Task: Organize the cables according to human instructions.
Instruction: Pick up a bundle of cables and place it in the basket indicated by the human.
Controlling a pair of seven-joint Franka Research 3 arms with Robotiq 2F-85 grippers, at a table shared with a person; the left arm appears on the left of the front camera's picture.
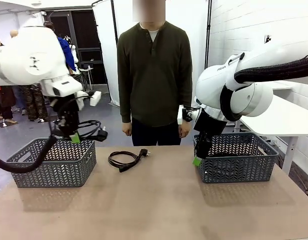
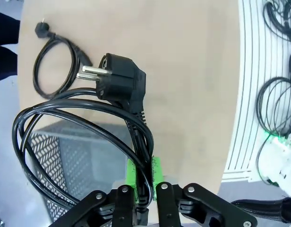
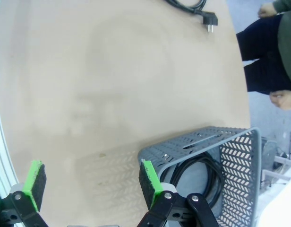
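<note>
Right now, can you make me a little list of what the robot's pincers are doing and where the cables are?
left pincer: shut on a coiled cable, held up over the left basket
right pincer: open, holding nothing, by a corner of the right basket
loose cable: coiled, lying on the table between the baskets
stored cable: coiled, inside the right basket
person: standing at the far side, hands down
</note>
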